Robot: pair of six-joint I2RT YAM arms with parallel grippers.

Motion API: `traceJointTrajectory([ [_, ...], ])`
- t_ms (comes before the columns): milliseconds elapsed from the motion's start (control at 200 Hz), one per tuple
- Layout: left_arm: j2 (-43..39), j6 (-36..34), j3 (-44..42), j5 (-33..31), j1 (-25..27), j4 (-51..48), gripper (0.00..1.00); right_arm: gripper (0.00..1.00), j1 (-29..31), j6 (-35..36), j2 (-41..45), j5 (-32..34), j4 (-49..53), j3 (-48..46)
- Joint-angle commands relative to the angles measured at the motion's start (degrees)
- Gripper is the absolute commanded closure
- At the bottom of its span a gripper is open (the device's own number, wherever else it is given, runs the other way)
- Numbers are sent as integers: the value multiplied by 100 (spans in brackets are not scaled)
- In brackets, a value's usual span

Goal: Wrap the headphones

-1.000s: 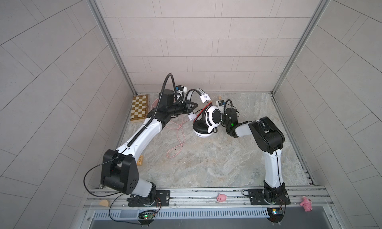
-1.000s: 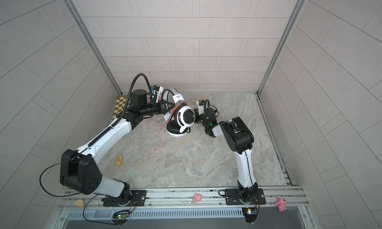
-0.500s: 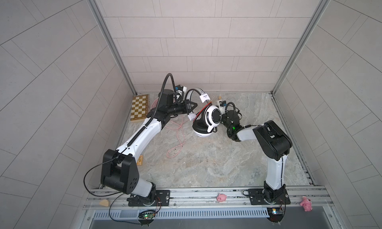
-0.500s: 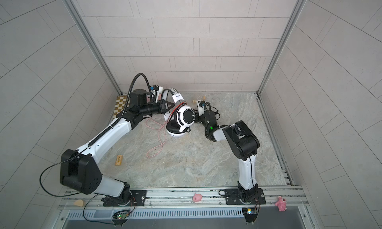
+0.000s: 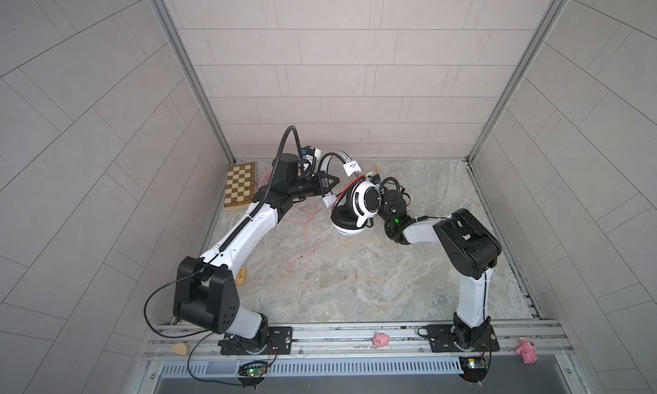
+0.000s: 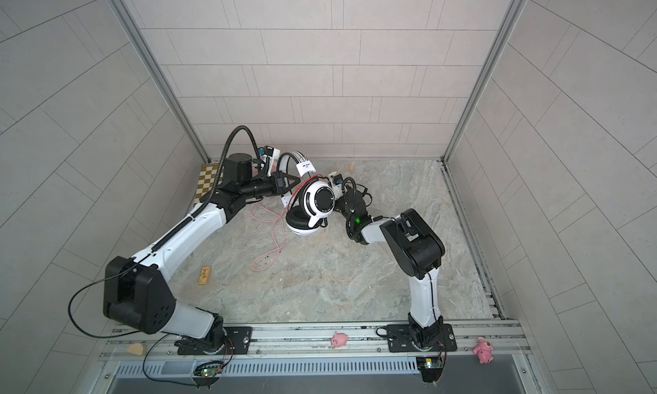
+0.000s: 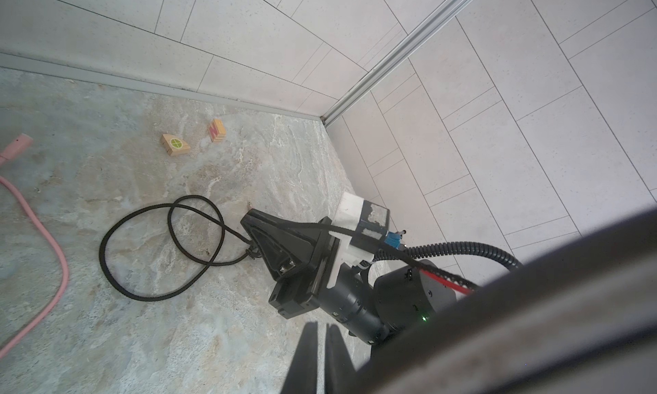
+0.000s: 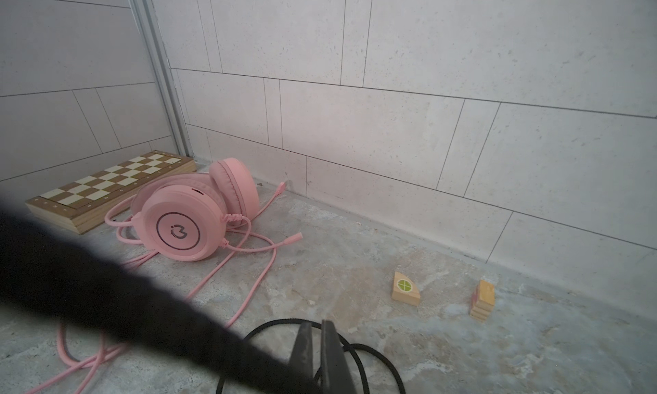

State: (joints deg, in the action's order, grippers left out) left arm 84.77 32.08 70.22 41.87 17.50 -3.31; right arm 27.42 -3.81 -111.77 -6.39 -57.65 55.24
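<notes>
two pairs: the white headphones (image 5: 366, 203) hang lifted toward 12 o'clock of the table (image 5: 355, 278), left gripper (image 5: 332, 179) clenched on their headband (image 5: 337, 154) – right gripper (image 8: 317, 325) pinches their black cable (image 7: 149, 298); the pink headphones (image 8: 181, 232) lie at 11 o'clock beside one chessboard (image 8: 106, 186).

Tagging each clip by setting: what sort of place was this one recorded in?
Most likely a robot test cell, not a home: left arm and right arm bolted to an aluminium rail, plain tile-look walls boxing in a stone-pattern tabletop, and odd props on it, a chessboard and pink headphones.
</notes>
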Motion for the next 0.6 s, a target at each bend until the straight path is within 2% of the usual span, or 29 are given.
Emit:
traceJointTrajectory([
  [0,-161,49,177,53,-36,200,100,99,6,-121,386,-254,179,-83],
  [85,-185,36,174,-7,-36,194,100,99,64,-285,485,-529,357,-206],
  [215,-206,78,158,-27,-70,240,100,98,283,-354,581,-544,733,-425],
  [500,-385,147,29,-68,-185,469,100,98,388,-1031,196,-105,378,-1051],
  [595,-411,250,-16,0,-216,643,100,98,393,-1159,100,-190,321,-1183],
])
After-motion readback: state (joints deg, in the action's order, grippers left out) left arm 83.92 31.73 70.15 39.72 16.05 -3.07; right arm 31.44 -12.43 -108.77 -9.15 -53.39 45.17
